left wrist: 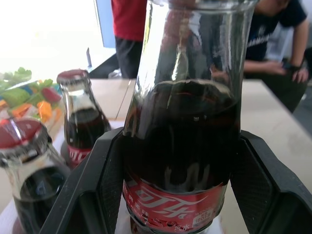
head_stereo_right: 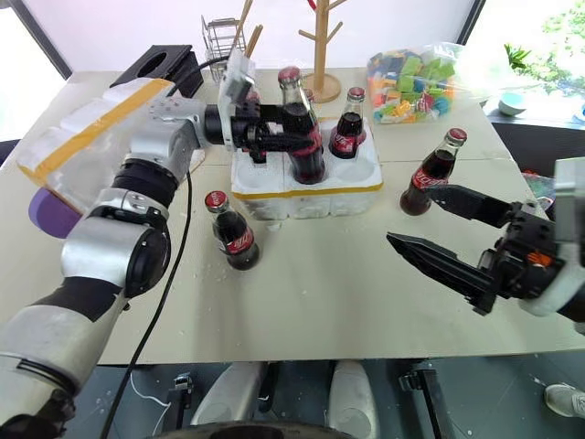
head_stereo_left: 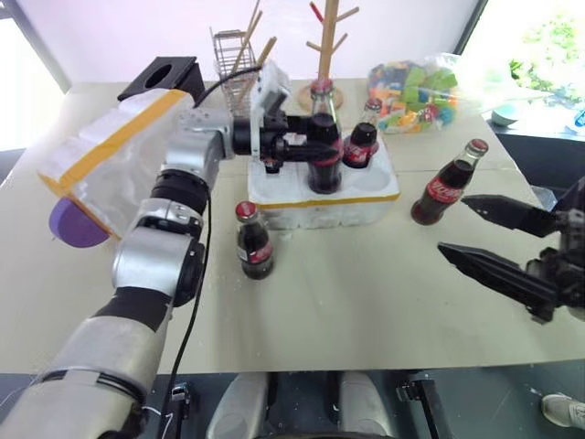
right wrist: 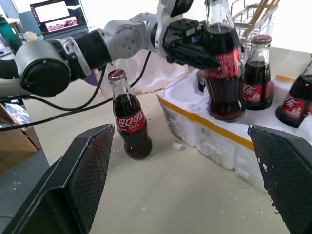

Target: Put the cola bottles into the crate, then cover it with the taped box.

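Left gripper (head_stereo_left: pixel 315 146) clamps a cola bottle (head_stereo_left: pixel 324 137) over the crate (head_stereo_left: pixel 322 197)'s front well; keep it upright, lower fully, then release. Bottle: dark cola, red label. One bottle (head_stereo_left: pixel 253 240) stands on the surface (head_stereo_left: pixel 366 293) left of the crate, another (head_stereo_left: pixel 448 183) on its right. Right gripper (head_stereo_left: pixel 489 240) hangs wide, empty.

Silver-grey left arm (head_stereo_left: pixel 164 247) with black joint rings, black cable along it, white camera block at the wrist, black tapered textured fingers (head_stereo_right: pixel 439 265) on both grippers
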### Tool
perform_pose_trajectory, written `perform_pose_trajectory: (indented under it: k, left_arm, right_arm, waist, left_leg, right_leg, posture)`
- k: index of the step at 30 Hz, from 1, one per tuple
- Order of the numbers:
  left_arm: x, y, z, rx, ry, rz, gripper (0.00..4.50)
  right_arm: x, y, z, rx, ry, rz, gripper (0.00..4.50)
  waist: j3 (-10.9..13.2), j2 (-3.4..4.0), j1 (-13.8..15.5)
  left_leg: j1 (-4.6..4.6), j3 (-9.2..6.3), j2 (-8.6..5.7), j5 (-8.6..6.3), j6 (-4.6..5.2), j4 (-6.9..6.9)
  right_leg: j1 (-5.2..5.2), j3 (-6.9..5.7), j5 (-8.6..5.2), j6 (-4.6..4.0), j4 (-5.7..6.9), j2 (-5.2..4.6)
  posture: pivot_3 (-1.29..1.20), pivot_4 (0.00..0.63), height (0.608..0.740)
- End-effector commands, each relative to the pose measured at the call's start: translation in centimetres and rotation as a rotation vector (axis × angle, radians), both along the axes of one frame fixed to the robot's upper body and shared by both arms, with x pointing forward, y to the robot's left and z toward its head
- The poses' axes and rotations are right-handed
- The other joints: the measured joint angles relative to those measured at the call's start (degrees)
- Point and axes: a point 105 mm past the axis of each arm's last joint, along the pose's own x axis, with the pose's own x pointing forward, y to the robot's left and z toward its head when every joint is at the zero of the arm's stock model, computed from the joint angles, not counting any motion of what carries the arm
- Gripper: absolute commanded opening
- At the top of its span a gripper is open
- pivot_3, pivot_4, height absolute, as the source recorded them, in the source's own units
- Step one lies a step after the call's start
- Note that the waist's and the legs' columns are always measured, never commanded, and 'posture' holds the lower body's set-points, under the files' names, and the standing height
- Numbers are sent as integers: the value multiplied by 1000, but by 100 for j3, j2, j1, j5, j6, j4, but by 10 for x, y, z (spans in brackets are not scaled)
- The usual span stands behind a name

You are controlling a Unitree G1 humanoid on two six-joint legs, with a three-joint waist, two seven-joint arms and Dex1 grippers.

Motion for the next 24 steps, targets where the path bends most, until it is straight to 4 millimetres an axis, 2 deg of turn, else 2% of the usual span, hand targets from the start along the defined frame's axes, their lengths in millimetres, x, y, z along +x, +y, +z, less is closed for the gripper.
perform_pose_trajectory:
  k: [1, 4, 8, 9, 14, 18, 21, 24]
  left_arm:
    - [6, -2, -5, 5, -66, 60, 2453]
    - [11, -4, -17, 4, -37, 105, 2453]
    - [13, 1, -20, -24, 17, 127, 4360]
    - [14, 4, -18, -33, 22, 129, 4460]
    - [11, 27, 6, -96, 27, 122, 4460]
    - [-1, 77, 42, -147, -29, 166, 4460]
    - [-25, 112, 53, -117, -57, 201, 4460]
    - [-62, 138, 44, -49, -19, 197, 4460]
  right_arm:
    - [3, 0, 7, 3, -41, -9, 4500]
    - [7, 0, 6, 9, -41, -15, 4500]
    - [11, 3, 4, 12, -37, -8, 4500]
    - [11, 4, 5, 14, -36, -4, 4500]
    - [16, 5, 4, 18, -30, 4, 4500]
    - [20, 8, 4, 20, -20, 26, 4500]
    - [23, 10, 2, 15, -12, 43, 4500]
    - [24, 10, 1, 10, -3, 62, 4500]
  waist:
    - [1, -2, -3]
    - [1, -2, -10]
    - [0, 1, -10]
    - [0, 1, -5]
    - [0, 0, -13]
    - [-1, 2, -75]
    - [-3, 5, -172]
    - [-4, 10, -197]
  left_leg:
    - [0, 0, 0, 0, 0, 0]
    - [0, 1, 0, 0, 0, 1]
    - [1, 1, 1, 0, 0, 1]
    - [3, 1, 1, 0, 0, 2]
    - [4, 1, 1, 0, 0, 10]
    - [5, 0, 3, 1, 0, 8]
    - [7, -7, 3, 1, -1, 3]
    - [13, -5, 3, 1, -1, -3]
  right_leg:
    - [0, 0, 0, 0, 0, 0]
    - [0, 0, 1, 2, 0, 0]
    - [0, 0, 1, 2, 4, 3]
    - [1, 0, 1, 2, 5, 3]
    - [5, 0, 4, 2, 7, 4]
    - [3, 1, 4, 2, 8, 6]
    - [3, 2, 4, 1, 11, 6]
    - [3, 9, 4, 0, 14, 5]
  posture:
    - [0, 150, 740]
    - [0, 150, 740]
    - [0, 150, 740]
    - [0, 150, 740]
    - [0, 150, 740]
    - [0, 150, 740]
    - [0, 150, 740]
    - [0, 150, 740]
